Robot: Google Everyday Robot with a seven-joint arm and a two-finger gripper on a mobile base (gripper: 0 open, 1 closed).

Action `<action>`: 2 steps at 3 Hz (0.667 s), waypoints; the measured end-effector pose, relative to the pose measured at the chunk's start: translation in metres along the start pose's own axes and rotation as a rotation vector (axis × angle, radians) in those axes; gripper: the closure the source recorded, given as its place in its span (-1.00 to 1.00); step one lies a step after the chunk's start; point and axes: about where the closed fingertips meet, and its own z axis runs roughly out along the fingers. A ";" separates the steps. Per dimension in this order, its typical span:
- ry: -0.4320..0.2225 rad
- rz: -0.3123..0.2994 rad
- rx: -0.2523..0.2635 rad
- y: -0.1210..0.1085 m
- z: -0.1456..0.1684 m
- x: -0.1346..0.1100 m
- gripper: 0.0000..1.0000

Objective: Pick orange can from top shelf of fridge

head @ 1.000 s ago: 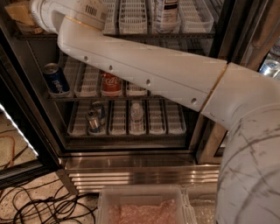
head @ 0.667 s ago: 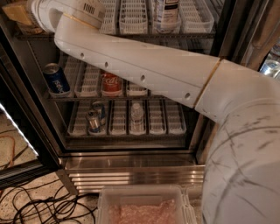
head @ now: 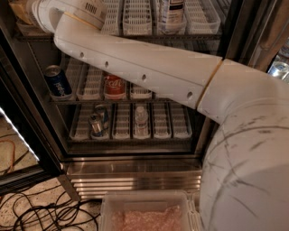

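Although the white, tube-shaped robot arm filled much of the view, its reach could be followed from 4 o'clock up to 10 o'clock. There the gripper was placed at the left end of the top shelf, a thin dark metal rack carrying white slotted plastic trays, inside the tall glass-door fridge. Just to 9 o'clock of the gripper, an orange-tan shape was seen and was judged to be one of its fingers. Whether the gripper was open, closed, or closed on the orange can could not be told.

The step in hand was judged to be the grasp itself. It would be done well if the can were taken around its middle, kept upright, and lifted slightly off its tray. It should then be drawn straight out toward 6 o'clock, so that the elbow was kept clear of the dark door frame.

A blue cola can at 9 o'clock and a red cola can near the centre were to be left alone.

Much was hidden. The orange can was hidden behind the gripper and arm, so its markings and rim could not be read, and any contact with the gripper was not shown. The red can's top and the right of the middle rack were covered by the arm.
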 end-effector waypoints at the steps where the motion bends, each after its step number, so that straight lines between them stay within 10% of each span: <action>1: 0.000 0.000 0.000 0.000 0.000 0.000 0.68; 2: 0.000 0.003 -0.001 0.000 -0.002 -0.003 1.00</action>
